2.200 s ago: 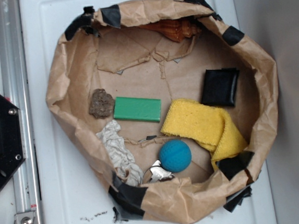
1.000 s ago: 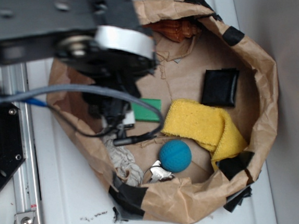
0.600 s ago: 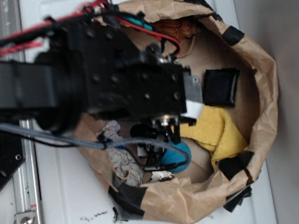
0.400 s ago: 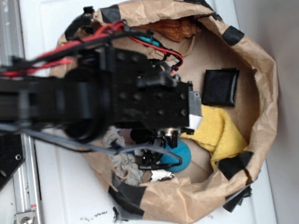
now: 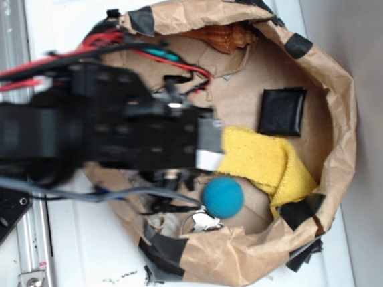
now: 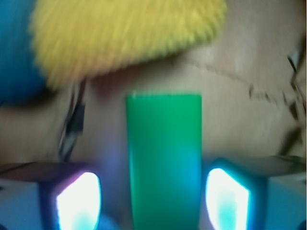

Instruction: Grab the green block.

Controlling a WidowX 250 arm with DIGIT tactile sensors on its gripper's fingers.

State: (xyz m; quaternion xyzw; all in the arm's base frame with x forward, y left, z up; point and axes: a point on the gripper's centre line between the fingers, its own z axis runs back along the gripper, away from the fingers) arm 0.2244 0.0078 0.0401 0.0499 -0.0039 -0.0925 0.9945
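Observation:
The green block (image 6: 163, 153) is a flat bright green slab lying lengthwise on the brown paper in the wrist view. It runs between the two glowing fingers (image 6: 79, 199) of my gripper (image 6: 152, 194). There is a gap on each side, so the gripper is open and straddles the block's near end. In the exterior view the black arm (image 5: 110, 130) hangs over the left half of the bag, hiding the block.
A brown paper bag with a taped rim (image 5: 335, 97) walls everything in. A yellow sponge (image 5: 267, 160) lies just beyond the block's far end, with a blue ball (image 5: 223, 196) beside it. Also inside are a black pad (image 5: 281, 112), an orange shell (image 5: 226, 38) and crumpled foil (image 5: 201, 220).
The arm swung in over the bag and covered the green block. Over the last half second it slid left, uncovering the blue ball and more of the sponge.

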